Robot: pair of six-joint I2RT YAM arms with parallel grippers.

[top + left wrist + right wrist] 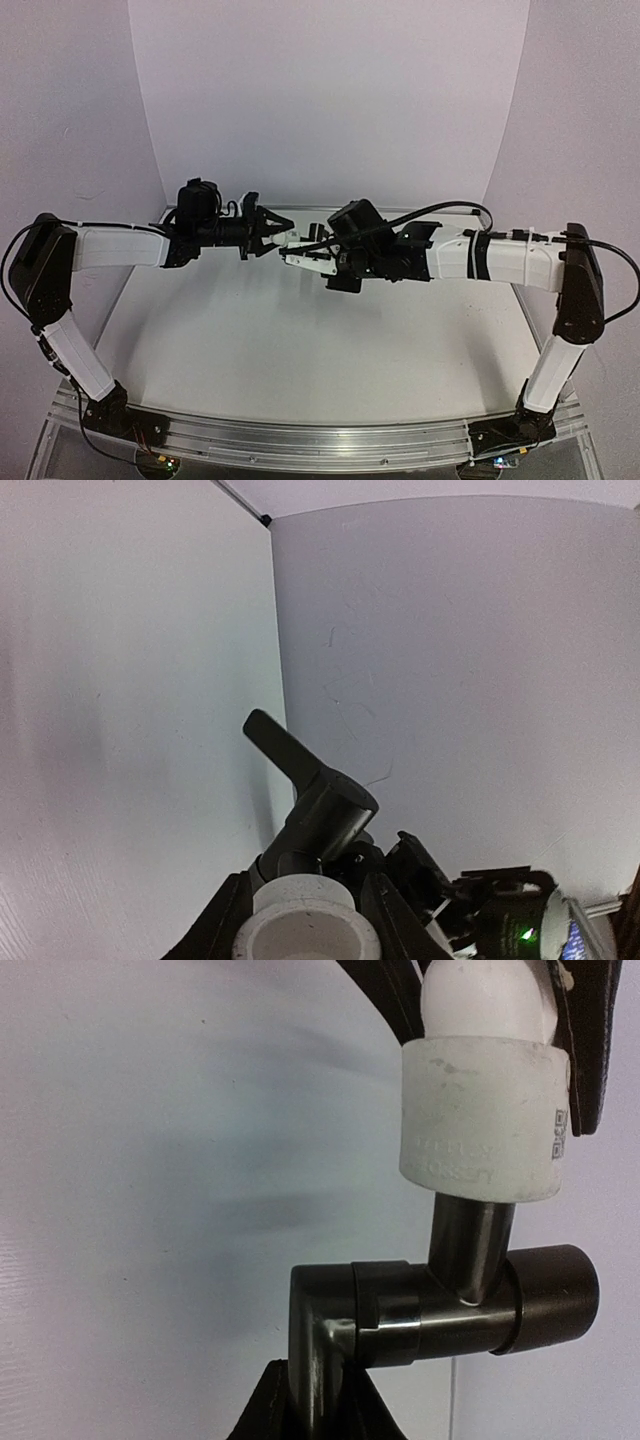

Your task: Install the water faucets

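Two grips: left end effector (308, 908) holds white fitting (485, 1120), right end effector (318, 1407) black faucet (450, 1310).

Ahead of my left gripper (272, 236) the way is blocked: the white fitting (480, 1120), the faucet (440, 1310) and my right gripper (293, 256) crowd together there. Below both there is open room down to the table (300, 350). Beyond them the back wall (330, 100) stands well apart.

Faint raised lettering runs across the white fitting (480, 1120), too soft to read. A small printed mark (556, 1133) at its edge is equally illegible.
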